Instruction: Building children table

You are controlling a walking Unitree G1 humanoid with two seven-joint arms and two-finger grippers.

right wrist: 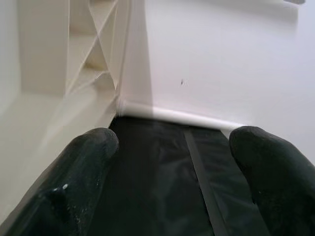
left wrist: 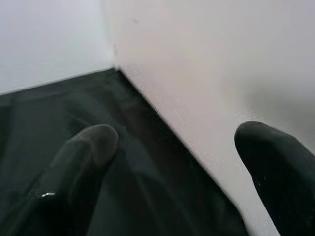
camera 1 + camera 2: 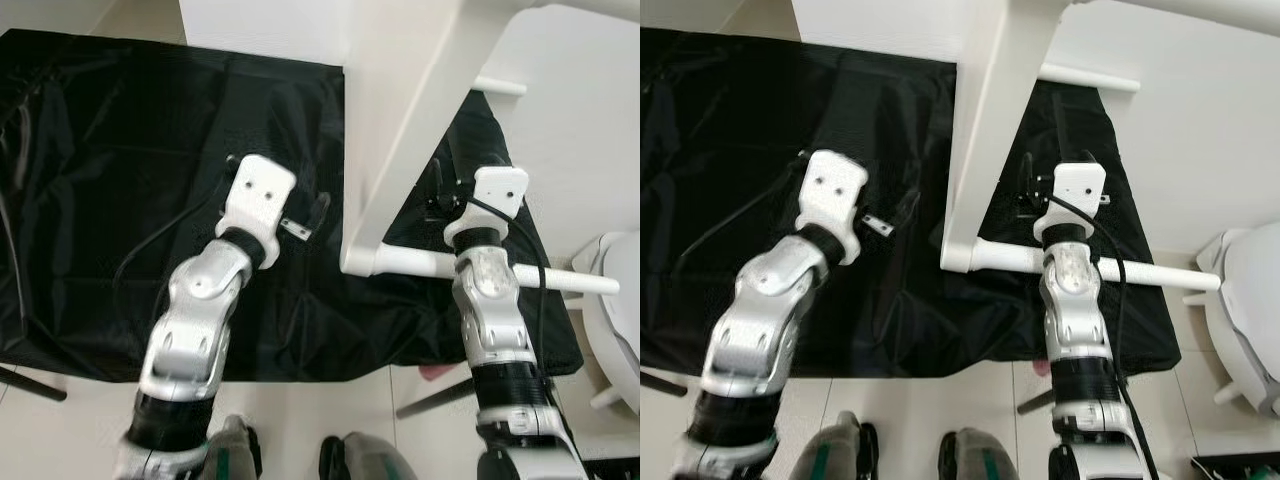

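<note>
Spread over a table top above the pale tiled floor [image 3: 90, 410]: a black cloth sheet [image 3: 110, 200], creased, serving as the work mat. On it, leaning across the upper middle of the head views: the white children's table [image 3: 400, 130] on its side, its broad panel rising away and a slanted white leg running down to a round foot [image 3: 358, 262] that rests on the sheet. From that foot, reaching out to the robot's right: a white round crossbar [image 3: 420, 262], passing under the right wrist. At the far right edge: a white rounded object [image 3: 620, 300], probably another furniture part, too cropped to identify. Left claw [image 2: 177, 162] set wide, low over the sheet and just beside the white panel, with nothing between its fingers [image 2: 83, 162]. Right claw [image 1: 172, 172] likewise wide and empty, low over the sheet near the crossbar, pointing at the inner corner where a thin white rod [image 1: 177, 115] meets the ribbed underside [image 1: 93, 54]. Judged step: bracing or repositioning the frame before joining the next part. To do it well: close each claw on a solid edge or bar rather than the flat face, press evenly from both sides so the foot does not skid on the slick sheet, and keep the wrist cable [image 3: 535, 260] off the crossbar. No brand, label or writing legible anywhere.
</note>
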